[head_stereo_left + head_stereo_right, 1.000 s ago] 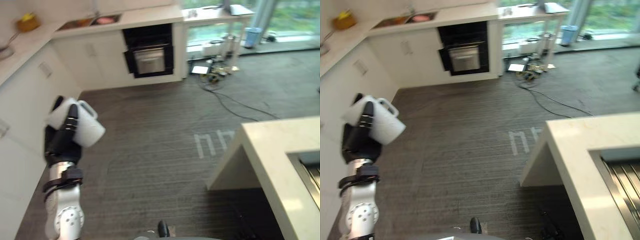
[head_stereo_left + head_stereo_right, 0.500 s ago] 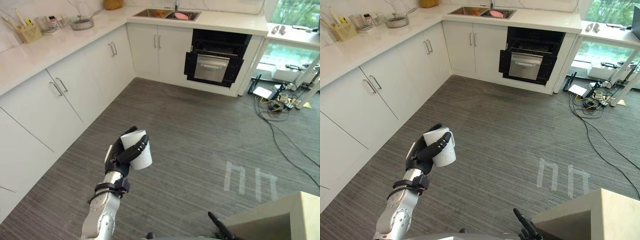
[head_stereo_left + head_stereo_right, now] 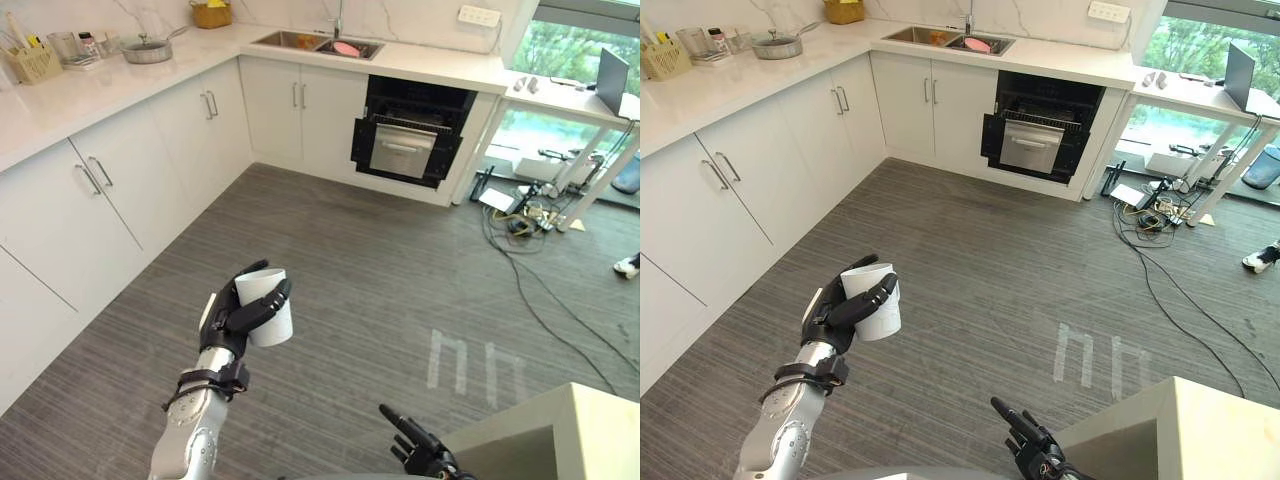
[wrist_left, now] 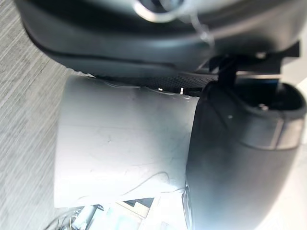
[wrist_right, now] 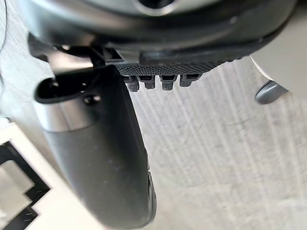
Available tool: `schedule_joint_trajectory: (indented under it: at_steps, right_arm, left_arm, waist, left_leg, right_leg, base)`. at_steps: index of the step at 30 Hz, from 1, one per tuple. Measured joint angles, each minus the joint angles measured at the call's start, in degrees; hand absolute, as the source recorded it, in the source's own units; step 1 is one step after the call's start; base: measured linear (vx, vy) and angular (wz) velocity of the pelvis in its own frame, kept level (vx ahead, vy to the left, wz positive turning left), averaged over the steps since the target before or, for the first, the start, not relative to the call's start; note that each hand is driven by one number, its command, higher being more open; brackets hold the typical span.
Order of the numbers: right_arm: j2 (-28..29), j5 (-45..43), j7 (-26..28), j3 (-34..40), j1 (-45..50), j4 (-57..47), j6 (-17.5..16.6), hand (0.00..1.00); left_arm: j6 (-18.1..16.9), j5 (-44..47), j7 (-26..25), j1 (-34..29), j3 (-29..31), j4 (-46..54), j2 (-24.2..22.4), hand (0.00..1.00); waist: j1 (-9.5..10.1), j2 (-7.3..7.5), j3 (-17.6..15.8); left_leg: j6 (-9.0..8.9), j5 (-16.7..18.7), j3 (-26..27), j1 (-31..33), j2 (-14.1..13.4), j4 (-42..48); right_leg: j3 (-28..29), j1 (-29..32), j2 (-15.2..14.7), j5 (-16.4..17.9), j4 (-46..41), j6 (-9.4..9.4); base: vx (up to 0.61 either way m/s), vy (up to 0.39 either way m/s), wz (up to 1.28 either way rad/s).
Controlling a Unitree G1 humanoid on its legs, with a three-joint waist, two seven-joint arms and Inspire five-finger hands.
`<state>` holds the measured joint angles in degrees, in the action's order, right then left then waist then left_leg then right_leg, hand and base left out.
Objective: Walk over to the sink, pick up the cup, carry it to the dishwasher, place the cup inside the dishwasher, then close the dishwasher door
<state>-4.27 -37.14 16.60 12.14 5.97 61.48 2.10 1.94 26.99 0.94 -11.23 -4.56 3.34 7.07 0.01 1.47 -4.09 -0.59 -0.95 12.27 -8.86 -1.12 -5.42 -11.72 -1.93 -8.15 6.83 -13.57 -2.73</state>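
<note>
I have the left hand point(image 3: 230, 325) curled round the white cup point(image 3: 275, 325), held over the bare floor point(image 3: 350, 260) well apart from the dishwasher point(image 3: 408, 140), and the right hand point(image 3: 418, 450) low, straight-fingered and empty, so I judge a walking jolt could shake that one-handed grip loose and drop the cup.

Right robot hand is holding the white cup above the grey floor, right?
No: the left robot hand holds the white cup above the grey floor, as the left eye view shows. The right robot hand is open and empty.
</note>
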Motion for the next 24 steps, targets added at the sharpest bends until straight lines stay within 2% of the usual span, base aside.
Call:
schedule_joint_trajectory:
  at_steps: [2, 3, 4, 5, 6, 8, 10, 11, 12, 15, 16, 17, 18, 19, 20, 21, 22, 24]
  right_arm:
    - [0.1, -2.0, 0.0, 1.2, 0.8, -1.5, -0.6, 1.00]
    - [0.5, -3.2, 0.3, 2.9, 1.3, -3.2, -1.3, 1.00]
    - [0.8, -3.9, 0.6, 3.7, 1.6, -3.8, -1.6, 1.00]
    - [1.6, -4.5, 0.7, 4.9, 2.5, -4.8, -2.5, 1.00]
    - [2.4, -4.6, 0.6, 5.8, 4.2, -5.6, -3.5, 1.00]
    - [3.1, -4.7, -1.1, 6.6, 6.4, -6.1, -4.1, 1.00]
    - [3.6, -4.4, -3.6, 6.5, 9.8, -4.4, -3.0, 1.00]
    - [3.8, -4.3, -5.1, 6.2, 12.2, -3.6, -1.6, 1.00]
    - [4.3, -4.6, -6.3, 7.0, 13.8, -3.3, -0.1, 1.00]
    - [4.2, -5.5, -7.3, 7.7, 14.2, -3.8, 0.6, 1.00]
    - [4.0, -5.4, -8.1, 7.8, 14.3, -3.8, 0.9, 1.00]
    - [3.5, -5.3, -8.8, 8.1, 14.0, -4.0, 1.0, 1.00]
    - [3.2, -5.2, -9.0, 8.2, 14.1, -4.6, 0.8, 1.00]
    - [2.7, -4.1, -8.5, 9.2, 14.1, -5.0, 0.3, 1.00]
    - [2.3, -2.9, -8.3, 9.1, 13.9, -5.1, 0.0, 1.00]
    - [2.5, -2.4, -8.4, 8.9, 13.4, -5.2, -0.3, 1.00]
    - [2.2, -2.0, -9.1, 8.9, 12.5, -5.4, -0.6, 1.00]
    - [1.7, -4.0, -9.3, 8.9, 11.5, -6.6, -0.7, 1.00]
  left_arm:
    - [0.1, 0.0, -1.0, 0.1, -3.9, -1.4, -1.2, 0.00]
    - [0.1, 0.1, -1.2, 0.6, -6.1, -1.3, -1.7, 0.00]
    - [0.1, 0.1, -1.2, 1.5, -7.2, -1.8, -1.5, 0.00]
    - [0.1, 0.1, -1.2, 4.0, -8.9, -3.6, -1.2, 0.00]
    - [0.1, 0.1, -1.6, 7.6, -10.5, -5.5, -1.2, 0.00]
    - [0.2, 0.1, -2.4, 11.7, -11.4, -6.0, -1.4, 0.00]
    - [0.2, 0.3, -2.6, 13.3, -11.4, -5.3, -1.7, 0.00]
    - [0.3, 0.9, -2.6, 13.3, -10.8, -4.7, -1.9, 0.00]
    - [0.5, 1.3, -2.7, 13.0, -9.5, -3.7, -2.4, 0.00]
    - [1.2, 1.1, -2.8, 12.1, -8.3, -1.6, -3.5, 0.00]
    - [1.8, 1.1, -3.1, 12.1, -8.7, -0.7, -4.1, 0.00]
    - [2.1, 1.1, -3.2, 11.9, -9.2, -0.5, -5.9, 0.00]
    - [2.1, 1.1, -3.2, 11.6, -9.3, -0.4, -6.9, 0.00]
    - [2.1, 1.0, -3.4, 10.8, -9.1, 0.9, -8.0, 0.00]
    - [2.1, 1.1, -3.6, 10.5, -8.7, 1.8, -8.4, 0.00]
    - [2.2, 1.1, -3.7, 10.5, -8.3, 2.0, -8.2, 0.00]
    - [2.2, 1.1, -4.4, 10.4, -7.4, 2.1, -8.0, 0.00]
    - [2.2, 1.1, -4.4, 9.8, -6.5, 2.3, -8.2, 0.00]
  waist:
    - [-0.31, 0.00, -0.1]
    - [-1.08, 0.16, -0.5]
    - [-1.64, -0.08, -0.9]
    - [-2.67, -0.14, -1.4]
    - [-2.90, -0.01, -1.7]
    - [-3.29, 0.75, -2.4]
    - [-3.47, 1.27, -3.3]
    - [-3.46, 1.33, -3.3]
    - [-3.59, 0.49, -3.3]
    - [-3.98, -0.84, -2.3]
    - [-4.06, -1.20, -1.8]
    - [-3.71, -2.40, -1.5]
    - [-3.53, -3.14, -1.5]
    - [-3.72, -4.15, -1.2]
    - [-3.10, -4.51, -1.6]
    - [-2.35, -4.20, -1.9]
    - [-2.15, -3.96, -2.4]
    - [-1.30, -3.66, -2.5]
  left_leg:
    - [0.40, 0.9, 3.5, -2.3, 0.3, 0.1]
    - [1.35, 1.7, 3.5, -3.1, 0.6, 0.9]
    - [1.53, 2.5, 3.3, -3.4, 0.6, 2.2]
    - [1.46, 4.5, 2.8, -2.7, -0.6, 5.3]
    - [1.18, 5.9, 2.3, -1.7, -1.5, 7.8]
    - [0.75, 7.5, 1.1, -0.4, -2.0, 10.3]
    - [-0.14, 10.7, -0.6, -0.1, -2.2, 14.5]
    - [-0.88, 13.1, -1.4, -0.1, -2.6, 17.3]
    - [-1.87, 15.2, -2.2, -0.3, -3.8, 19.3]
    - [-2.00, 16.2, -3.3, -2.8, -5.9, 17.0]
    - [-1.22, 16.8, -2.9, -0.7, -7.9, 27.3]
    - [-1.85, 14.7, -2.6, 3.5, -10.1, 44.7]
    - [-1.55, 9.9, -2.0, 4.3, -11.2, 50.5]
    - [-0.89, 5.0, -1.0, 6.1, -15.0, 56.1]
    - [0.15, -4.7, -1.0, 8.6, -18.3, 62.1]
    - [0.36, -9.0, -1.1, 10.2, -19.8, 65.4]
    - [0.34, -4.1, -0.7, 15.2, -21.6, 73.3]
    - [0.38, 3.5, 1.5, 18.8, -21.3, 72.7]
  right_leg:
    - [-1.4, 3.7, -2.6, 2.0, -11.6, 1.05]
    - [-1.5, 7.4, -4.4, 1.5, -20.9, 1.17]
    - [-1.5, 9.6, -4.5, 3.1, -23.8, 0.32]
    - [-0.9, 11.5, -3.5, 5.3, -23.0, 0.34]
    - [-0.7, 13.8, -2.0, 5.0, -19.2, -0.12]
    - [0.8, 15.7, -1.0, 2.6, -9.7, -1.18]
    - [2.8, 15.0, -1.2, 0.7, -4.1, -1.19]
    - [3.0, 13.7, -1.6, -1.2, -3.4, -0.77]
    - [2.4, 14.0, -1.2, -2.8, -6.3, -0.33]
    - [0.8, 14.1, 0.2, -2.5, -10.0, 0.41]
    - [-1.5, 12.8, 0.9, -0.8, -10.1, 2.60]
    - [-3.1, 10.8, 2.1, 1.1, -10.2, 3.45]
    - [-4.0, 9.5, 3.0, 2.2, -10.3, 3.61]
    - [-5.4, 7.0, 4.9, 4.2, -10.2, 4.27]
    - [-5.4, 3.8, 6.6, 5.2, -8.6, 5.18]
    - [-5.3, 1.7, 7.2, 5.3, -7.1, 5.70]
    - [-5.3, -3.0, 7.5, 6.1, -4.5, 6.23]
    - [-4.4, -6.8, 7.1, 5.6, -1.2, 5.46]
  base:
    - [0.01, 0.026, -0.15]
    - [0.01, 0.041, -0.13]
    - [0.00, 0.000, 0.00]
    - [0.02, 0.019, 0.18]
    - [0.03, 0.008, 0.23]
    - [0.12, -0.038, 0.35]
    - [0.24, -0.123, 0.42]
    - [0.38, -0.279, 0.37]
    - [0.33, -0.251, 0.33]
    - [0.42, -0.292, 0.38]
    - [0.47, -0.247, 0.53]
    - [0.49, -0.230, 0.54]
    - [0.50, -0.226, 0.47]
    - [0.49, -0.212, 0.27]
    - [0.49, -0.200, 0.15]
    - [0.47, -0.157, -0.03]
    - [0.37, -0.107, -0.04]
    - [0.43, -0.117, -0.25]
